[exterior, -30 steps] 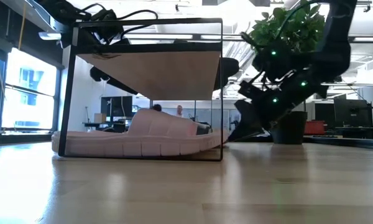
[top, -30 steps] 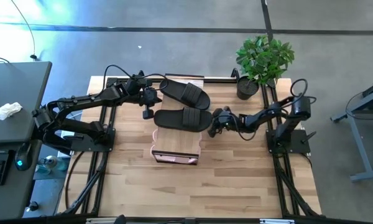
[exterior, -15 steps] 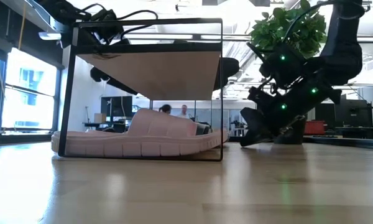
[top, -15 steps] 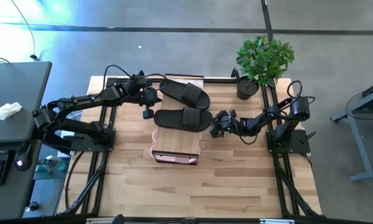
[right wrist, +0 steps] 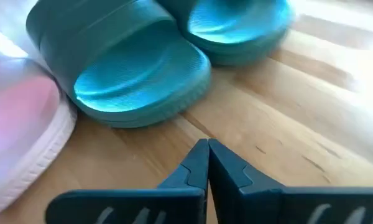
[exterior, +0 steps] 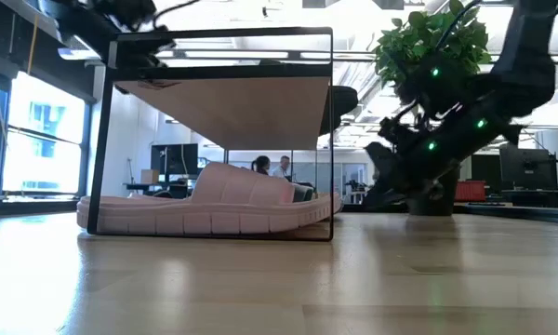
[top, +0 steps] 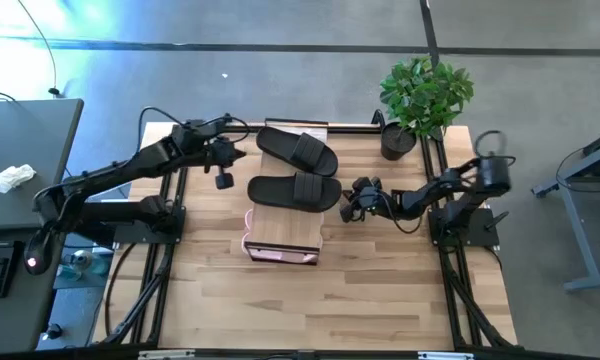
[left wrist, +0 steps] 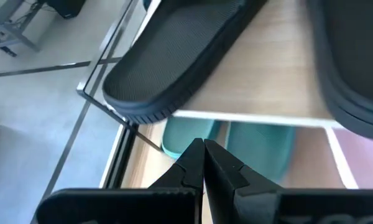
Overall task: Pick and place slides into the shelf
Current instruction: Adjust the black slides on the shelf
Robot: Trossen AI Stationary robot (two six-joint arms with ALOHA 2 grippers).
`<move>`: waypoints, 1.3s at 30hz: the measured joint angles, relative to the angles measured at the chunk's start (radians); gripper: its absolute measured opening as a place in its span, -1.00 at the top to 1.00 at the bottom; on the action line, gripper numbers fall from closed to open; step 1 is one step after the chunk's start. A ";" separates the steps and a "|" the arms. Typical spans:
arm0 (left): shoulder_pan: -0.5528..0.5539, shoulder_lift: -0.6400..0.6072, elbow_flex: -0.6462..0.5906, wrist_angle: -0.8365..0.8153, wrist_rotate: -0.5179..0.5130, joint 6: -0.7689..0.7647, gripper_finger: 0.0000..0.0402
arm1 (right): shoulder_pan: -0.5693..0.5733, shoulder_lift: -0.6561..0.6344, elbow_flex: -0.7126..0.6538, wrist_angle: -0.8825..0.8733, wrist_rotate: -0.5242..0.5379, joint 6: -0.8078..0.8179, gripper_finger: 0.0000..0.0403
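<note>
The shelf stands mid-table on its thin black frame. Two black slides lie on its wood plank top. Below the plank a pale pink slide rests sole down on the table, and two green slides sit beside it. My left gripper is shut and hovers off the shelf's left far corner, above the black slide's end. My right gripper is shut and low over the table at the shelf's right side, facing the green slides. Neither touches anything.
A potted plant stands at the table's far right corner, just behind my right arm. Bare wood stretches across the table's near half. A grey desk lies off the table's left edge. People show in the room far behind.
My left gripper has drawn back from the shelf top toward the table's left edge and risen. My right gripper has backed a little toward the table's right, away from the shelf. The slides have stayed where they were.
</note>
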 joint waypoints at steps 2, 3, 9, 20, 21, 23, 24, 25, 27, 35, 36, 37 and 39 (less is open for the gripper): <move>-0.001 -0.040 0.000 -0.046 0.001 -0.001 1.00 | 0.012 -0.082 0.000 -0.116 0.011 0.075 1.00; -0.001 -0.058 0.000 -0.068 0.004 -0.004 1.00 | 0.017 -0.131 0.000 -0.188 0.011 0.122 1.00; -0.001 -0.132 0.000 -0.146 0.042 -0.033 1.00 | 0.037 -0.468 0.000 -0.504 -0.135 0.409 1.00; 0.001 -0.144 0.000 -0.093 0.090 -0.158 1.00 | 0.036 -0.909 0.000 -0.426 -0.243 0.587 0.95; 0.003 -0.144 0.000 -0.062 0.056 -0.159 1.00 | 0.031 -0.931 0.000 -0.425 -0.222 0.582 0.92; 0.023 -0.143 0.000 -0.003 0.016 -0.159 1.00 | 0.017 -0.960 0.000 -0.424 -0.195 0.587 0.81; 0.040 -0.135 0.001 0.027 0.011 -0.161 1.00 | 0.006 -0.965 0.000 -0.423 -0.191 0.604 0.75; 0.058 -0.122 0.005 0.053 0.014 -0.170 1.00 | -0.007 -0.966 0.000 -0.424 -0.186 0.625 0.68; 0.103 -0.083 0.029 0.055 0.036 -0.187 1.00 | -0.035 -0.955 0.000 -0.426 -0.183 0.695 0.53; 0.271 0.130 0.154 0.000 0.256 -0.179 1.00 | -0.192 -0.773 0.000 -0.334 -0.312 0.876 0.20; 0.285 0.149 0.161 0.000 0.283 -0.175 1.00 | -0.216 -0.744 0.001 -0.300 -0.337 0.874 0.18; 0.299 0.170 0.165 0.001 0.305 -0.169 1.00 | -0.236 -0.717 0.001 -0.268 -0.362 0.871 0.17; 0.317 0.197 0.166 -0.005 0.330 -0.153 1.00 | -0.263 -0.658 0.003 -0.208 -0.394 0.870 0.16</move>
